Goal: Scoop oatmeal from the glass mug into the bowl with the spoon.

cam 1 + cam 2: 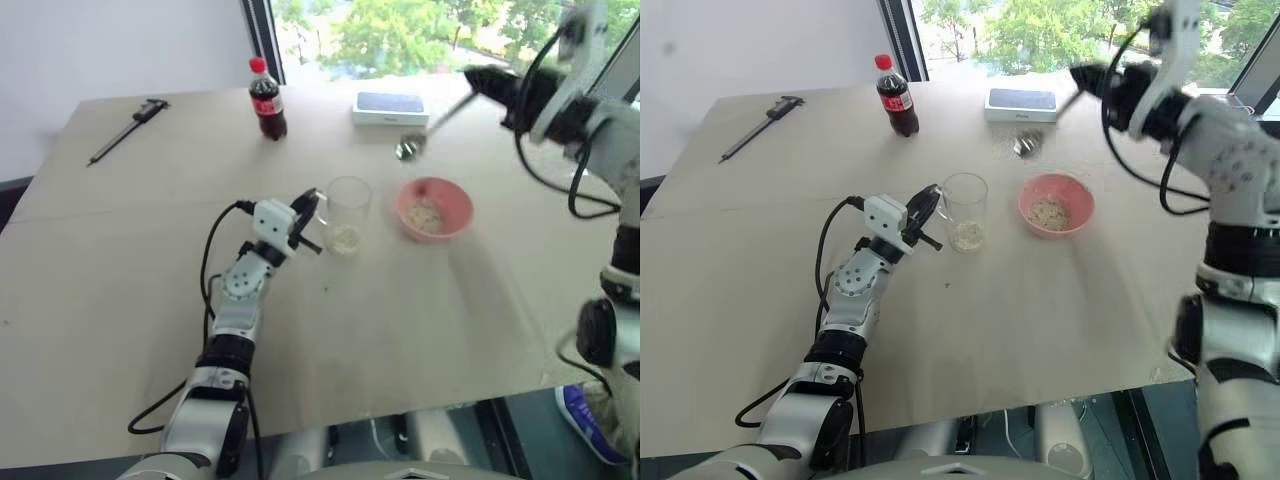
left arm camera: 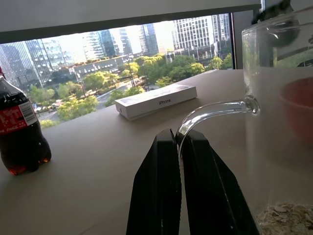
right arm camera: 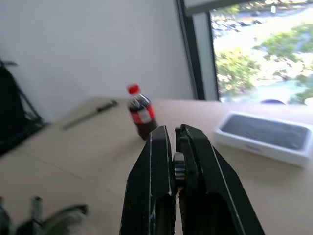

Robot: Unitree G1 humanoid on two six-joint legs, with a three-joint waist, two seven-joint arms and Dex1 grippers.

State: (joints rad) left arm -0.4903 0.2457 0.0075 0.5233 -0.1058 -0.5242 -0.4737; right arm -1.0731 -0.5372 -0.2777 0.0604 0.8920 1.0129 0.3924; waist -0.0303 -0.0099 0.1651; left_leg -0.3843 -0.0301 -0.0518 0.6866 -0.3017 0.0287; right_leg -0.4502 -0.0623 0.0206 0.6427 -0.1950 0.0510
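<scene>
Left eye view gives me the bench (image 1: 420,330) first, a wide pale top running back to the window edge. Along that far edge sit a white phone box (image 1: 390,107), a cola bottle (image 1: 267,99) and, toward the far left corner, a dark caliper (image 1: 127,128). Near the bench's middle stands the bowl (image 1: 433,208), pink, with a few flakes inside. Just beside it, on its left, is the glass mug (image 1: 347,214), with the oatmeal (image 1: 343,238) lying low in its bottom. My left pincer (image 2: 179,147) is pressed together on the mug's clear handle. My right pincer (image 1: 480,82) hangs high over the far right part of the bench, pinching the spoon (image 1: 430,125) by its handle end, its oval bowl dangling above the bench beyond the pink bowl.

I judge the risks are these: a thin handle held at its tip can swivel in the grip, and a spoon entering the narrow mug off-centre could knock the rim and tip it.
</scene>
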